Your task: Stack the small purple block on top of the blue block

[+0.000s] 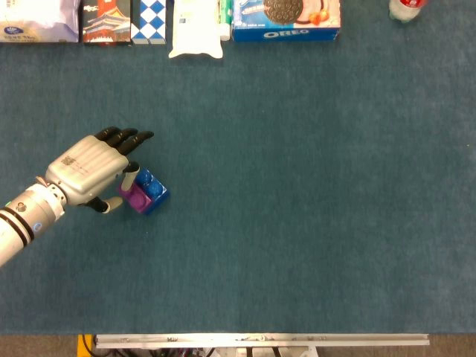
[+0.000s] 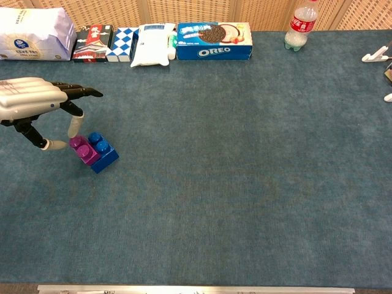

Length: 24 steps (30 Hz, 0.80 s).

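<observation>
The small purple block [image 1: 134,195] [image 2: 82,149] sits on the left half of the blue block [image 1: 155,193] [image 2: 104,154]. My left hand [image 1: 85,167] [image 2: 30,95] hovers just left of the pair, fingers spread. One pale-tipped finger reaches down to the purple block's far edge. The thumb tip lies at the block's left side, a little short of it. The hand holds nothing. My right hand shows in neither view.
Along the far edge stand a white bag [image 2: 33,27], small boxes [image 2: 92,33], a white pouch [image 2: 150,44], an Oreo box [image 2: 214,32] and a bottle [image 2: 298,24]. White objects [image 2: 376,56] lie at the right edge.
</observation>
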Tool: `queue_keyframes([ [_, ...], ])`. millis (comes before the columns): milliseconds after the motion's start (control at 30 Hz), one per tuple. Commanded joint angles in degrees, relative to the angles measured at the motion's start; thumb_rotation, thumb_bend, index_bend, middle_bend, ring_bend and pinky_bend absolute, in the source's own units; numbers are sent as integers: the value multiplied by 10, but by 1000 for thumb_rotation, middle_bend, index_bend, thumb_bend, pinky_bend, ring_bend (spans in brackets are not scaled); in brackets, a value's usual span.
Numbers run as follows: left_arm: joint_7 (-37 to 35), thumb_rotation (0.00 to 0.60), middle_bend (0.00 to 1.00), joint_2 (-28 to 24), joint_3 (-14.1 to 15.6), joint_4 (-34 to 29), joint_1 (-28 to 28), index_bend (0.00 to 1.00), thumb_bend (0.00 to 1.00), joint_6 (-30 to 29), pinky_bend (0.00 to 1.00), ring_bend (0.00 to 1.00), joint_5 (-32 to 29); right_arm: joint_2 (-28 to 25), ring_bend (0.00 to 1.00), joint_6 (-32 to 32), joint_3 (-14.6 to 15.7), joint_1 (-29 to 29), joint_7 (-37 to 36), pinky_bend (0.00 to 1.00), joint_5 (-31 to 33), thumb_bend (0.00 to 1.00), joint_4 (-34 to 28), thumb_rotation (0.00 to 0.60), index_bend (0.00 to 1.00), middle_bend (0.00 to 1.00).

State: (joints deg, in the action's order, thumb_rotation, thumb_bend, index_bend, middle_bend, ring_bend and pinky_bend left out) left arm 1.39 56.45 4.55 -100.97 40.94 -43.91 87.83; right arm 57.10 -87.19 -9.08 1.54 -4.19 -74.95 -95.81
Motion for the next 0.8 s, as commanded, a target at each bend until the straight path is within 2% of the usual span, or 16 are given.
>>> queue_keyframes([
  [33, 4, 600, 0, 3, 0, 6, -4, 449, 286, -8, 96, 0, 5, 0, 208, 0, 0, 0, 0, 156, 0, 550, 0, 600, 370, 324],
  [233, 5, 600, 0, 19, -2, 34, -13, 388, 285, -35, 96, 0, 26, 0, 208, 2, 0, -1, 1, 156, 2, 551, 0, 600, 370, 324],
  [533, -27, 600, 0, 35, 7, 57, -23, 384, 285, -60, 96, 0, 56, 0, 208, 3, 0, -1, 1, 156, 2, 550, 0, 600, 370, 324],
  [800, -36, 600, 0, 49, 16, 68, -54, 385, 285, -117, 96, 0, 78, -1, 208, -1, 0, 1, -4, 156, 1, 550, 0, 600, 370, 324],
])
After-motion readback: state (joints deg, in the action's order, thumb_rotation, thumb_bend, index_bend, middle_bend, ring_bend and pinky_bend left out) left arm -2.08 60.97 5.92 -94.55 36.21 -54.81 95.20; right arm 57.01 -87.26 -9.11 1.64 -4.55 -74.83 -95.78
